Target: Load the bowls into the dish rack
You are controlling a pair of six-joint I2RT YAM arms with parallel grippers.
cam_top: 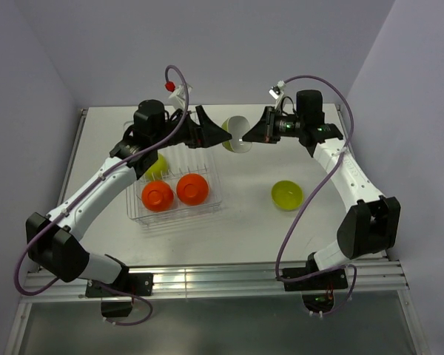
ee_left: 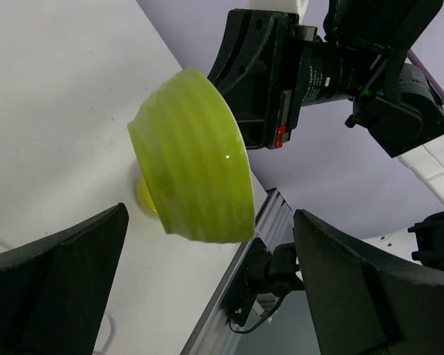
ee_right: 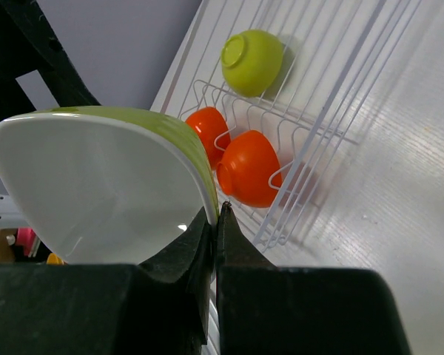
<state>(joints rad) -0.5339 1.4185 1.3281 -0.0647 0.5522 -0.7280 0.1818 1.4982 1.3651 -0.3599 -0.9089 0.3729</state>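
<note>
Three bowls (cam_top: 192, 189) in the dish rack (cam_top: 177, 214) (left); another bowl (cam_top: 286, 194) on the table (cam_top: 244, 225), to its right.

Seen from above, the left arm (cam_top: 96, 194) hid most of a green bowl (cam_top: 157, 166) in the rack (cam_top: 213, 201). From the left wrist, the held bowl (ee_left: 196, 177) covered nearly all of a second green bowl (ee_left: 143, 198) on the counter (ee_left: 59, 89).

Your top camera looks down from high up behind the arms and sees the whole table (cam_top: 237, 225) from far off. Your left wrist camera is very near the green and white bowl (ee_left: 196, 163) and looks right, at the right gripper (ee_left: 251, 111). Your right wrist camera looks left, past that same bowl, to the dish rack (ee_right: 281, 148). All three see the bowl.
</note>
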